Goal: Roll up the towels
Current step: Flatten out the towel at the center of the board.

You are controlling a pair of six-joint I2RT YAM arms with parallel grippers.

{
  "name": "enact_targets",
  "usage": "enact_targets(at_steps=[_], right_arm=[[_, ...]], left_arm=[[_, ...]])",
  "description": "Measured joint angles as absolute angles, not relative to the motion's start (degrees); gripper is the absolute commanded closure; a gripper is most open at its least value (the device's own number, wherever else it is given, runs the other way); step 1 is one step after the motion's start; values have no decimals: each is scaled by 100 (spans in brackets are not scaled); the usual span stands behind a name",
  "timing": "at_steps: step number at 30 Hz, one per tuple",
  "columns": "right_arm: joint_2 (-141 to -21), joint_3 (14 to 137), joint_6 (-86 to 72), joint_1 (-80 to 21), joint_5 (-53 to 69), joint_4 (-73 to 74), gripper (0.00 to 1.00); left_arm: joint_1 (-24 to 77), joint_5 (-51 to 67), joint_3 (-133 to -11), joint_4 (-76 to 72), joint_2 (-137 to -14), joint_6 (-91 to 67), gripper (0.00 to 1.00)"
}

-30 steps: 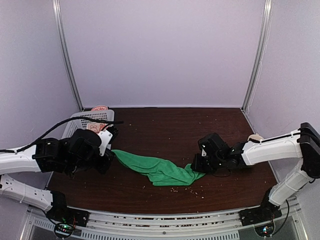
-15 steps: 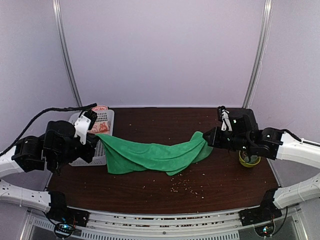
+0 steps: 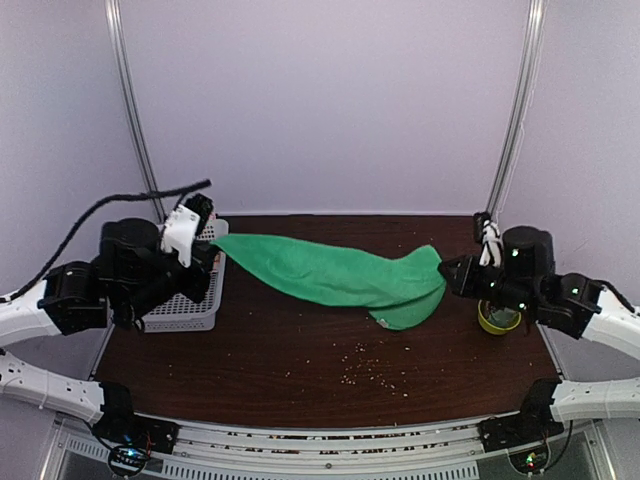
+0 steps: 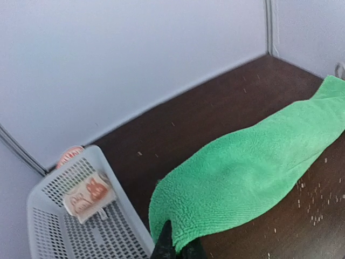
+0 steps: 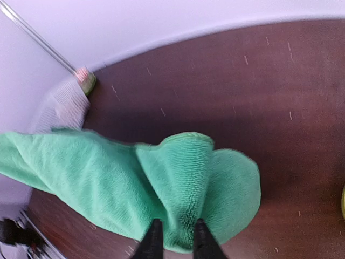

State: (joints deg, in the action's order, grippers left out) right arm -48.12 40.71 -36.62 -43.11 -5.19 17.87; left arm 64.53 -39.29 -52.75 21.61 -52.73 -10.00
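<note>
So the green towel is strung out sideways across the middle of the table, one end in each gripper. It looks lifted, with the belly sagging and a loose lobe drooping at the right end.

It's plush, floppy stuff with no stiffness and barely any weight, and it bunches wherever it's pinched. I'd say corners or a flat hem are the places to hold it, since a wad in the middle won't roll straight.

The left gripper is pressed together on the left corner. The right gripper has its fingers narrowly apart around a thick folded bunch, which looks like a pinch to me.

The printed pinkish packet sits in the white basket far left. There are crumbs out front and a yellow-green bowl on the right.
</note>
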Motion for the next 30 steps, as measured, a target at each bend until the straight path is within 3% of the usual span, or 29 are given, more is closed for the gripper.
enact_targets(at_steps=[3, 10, 16, 23, 30], right_arm=[[-4941, 3181, -3883, -4309, -303, 2121, 47], [-4539, 2875, -4040, -4322, -10, 2480, 47], [-5124, 3146, -3916, -4628, 78, 2362, 45], [-5931, 2902, -4388, -4847, -239, 2220, 44], [-6934, 2853, -4709, -4847, -333, 1855, 47]], left_arm=[[6455, -3343, -4602, 2169, -5898, -1435, 100], [6455, -2742, -4152, 2355, -6908, -2023, 100], [6455, -2895, -4497, 2471, -6713, -2067, 100], [6455, -3470, -5078, 2526, -5682, -2095, 100], [6455, -3667, -5092, 2484, -5218, -2067, 100]])
